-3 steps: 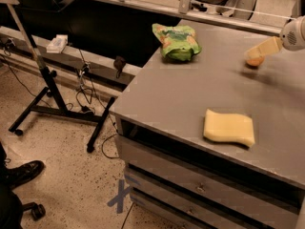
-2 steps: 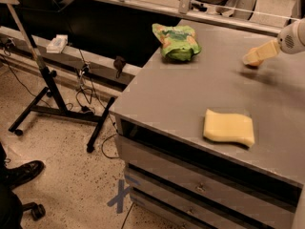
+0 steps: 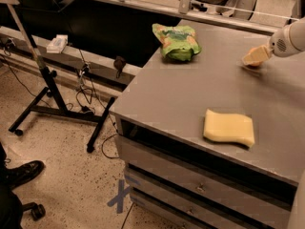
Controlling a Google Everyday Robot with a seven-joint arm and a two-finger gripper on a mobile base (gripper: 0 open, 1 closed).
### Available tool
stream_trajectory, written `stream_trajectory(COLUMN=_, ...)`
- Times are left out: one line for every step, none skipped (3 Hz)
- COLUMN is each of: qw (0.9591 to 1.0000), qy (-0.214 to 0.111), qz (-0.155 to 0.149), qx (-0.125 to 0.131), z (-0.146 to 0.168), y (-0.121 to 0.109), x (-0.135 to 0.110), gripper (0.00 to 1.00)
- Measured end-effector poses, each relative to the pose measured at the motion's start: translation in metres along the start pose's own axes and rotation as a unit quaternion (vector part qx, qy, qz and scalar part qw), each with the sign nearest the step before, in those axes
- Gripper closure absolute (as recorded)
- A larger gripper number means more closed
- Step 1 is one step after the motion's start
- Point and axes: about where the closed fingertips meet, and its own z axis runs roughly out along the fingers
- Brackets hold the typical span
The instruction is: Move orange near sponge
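Note:
The sponge [image 3: 228,127], a thick pale-yellow pad with wavy edges, lies flat near the front edge of the grey table [image 3: 190,89]. My cream-coloured gripper [image 3: 254,57] reaches in from the right edge, low over the table's far right part, well behind the sponge. The orange is partly hidden. Its rounded side shows under the gripper's tip.
A green snack bag [image 3: 177,41] lies at the table's far left corner. Drawers [image 3: 200,187] are under the table front. A black stand with cables [image 3: 52,99] is on the floor to the left. A shoe [image 3: 21,172] is at the bottom left.
The gripper has shifted slightly down and to the left over the far right of the table. The sponge and bag have not moved.

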Motion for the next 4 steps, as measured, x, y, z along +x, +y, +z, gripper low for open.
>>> stream_trajectory(qw=1.0, qy=-0.001, qz=-0.005, qx=-0.008, z=-0.007, y=0.007, x=0.001, gripper=0.64)
stream_trajectory(qw=0.9992, qy=-0.012, qz=-0.016, qx=-0.033, z=-0.026, y=0.024, x=-0.002, gripper=0.88)
stream_trajectory(qw=0.9958, qy=-0.018, qz=-0.038, qx=-0.081, z=-0.048, y=0.062, x=0.002, gripper=1.0)
stream_trajectory(qw=0.9895, qy=-0.012, qz=-0.056, qx=-0.132, z=-0.065, y=0.11, x=0.02, gripper=1.0)
